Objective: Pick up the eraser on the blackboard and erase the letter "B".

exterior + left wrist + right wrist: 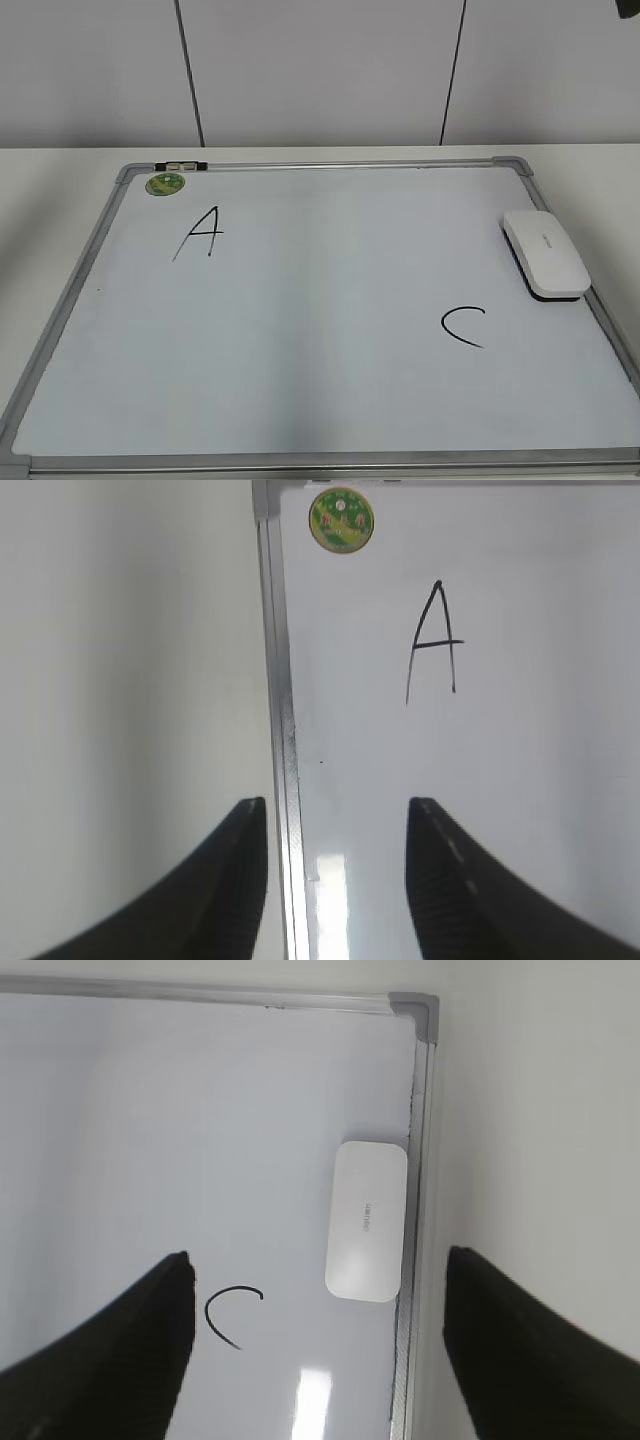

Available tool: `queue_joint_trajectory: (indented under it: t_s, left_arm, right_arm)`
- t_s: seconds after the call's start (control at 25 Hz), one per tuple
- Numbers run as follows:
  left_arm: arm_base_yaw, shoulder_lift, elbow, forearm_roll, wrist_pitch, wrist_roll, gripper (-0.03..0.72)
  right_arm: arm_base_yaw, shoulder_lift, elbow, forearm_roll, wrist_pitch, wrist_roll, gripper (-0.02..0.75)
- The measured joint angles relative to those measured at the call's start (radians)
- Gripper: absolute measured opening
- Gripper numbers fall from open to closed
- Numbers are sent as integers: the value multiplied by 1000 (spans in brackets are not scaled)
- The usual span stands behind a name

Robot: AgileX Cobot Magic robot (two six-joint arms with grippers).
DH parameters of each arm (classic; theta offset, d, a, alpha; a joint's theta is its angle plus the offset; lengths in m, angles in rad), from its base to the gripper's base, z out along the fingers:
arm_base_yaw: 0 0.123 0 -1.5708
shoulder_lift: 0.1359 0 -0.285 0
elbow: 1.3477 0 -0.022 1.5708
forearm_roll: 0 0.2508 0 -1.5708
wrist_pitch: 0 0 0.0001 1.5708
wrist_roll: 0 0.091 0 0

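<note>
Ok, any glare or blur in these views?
Left wrist view: a bright glare streak on the blackboard between the blurred left tool tips. Right wrist view: a similar streak near the bottom, right tool soft. Exterior view: even light, sharp.

Exterior view: slanted down from the near side onto the whole blackboard (330, 330), facing the far wall. Left wrist view: above the board's left frame, sharing the "A" (432, 640). Right wrist view: above the right frame, sharing the eraser (366, 1220) and "C" (230, 1317).
</note>
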Motion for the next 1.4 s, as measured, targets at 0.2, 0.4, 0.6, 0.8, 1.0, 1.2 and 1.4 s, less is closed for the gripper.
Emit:
queue_joint_trajectory:
  t_s: [0.2,0.4,0.6,0.8,1.0,1.2,1.4]
  left_arm:
    - [0,-159,44,0,0,-1,377]
    - [0,-358,171,0,7,-1,449]
    - [0,-518,329,-17,12,-4,470]
    - [0,-644,474,-62,14,-4,470]
    - [0,-782,596,-78,16,-4,470]
    - [0,-898,706,-53,18,-4,470]
    - [0,-961,819,5,19,-4,470]
  right_arm:
    - [0,-102,36,36,6,0,593]
    - [0,-249,162,43,8,0,592]
    - [0,-387,332,41,10,0,592]
    - [0,-551,503,24,10,0,592]
    - [0,-717,655,-2,10,0,592]
    - [0,-877,804,-22,-11,2,592]
    - [0,-981,966,-45,-63,2,592]
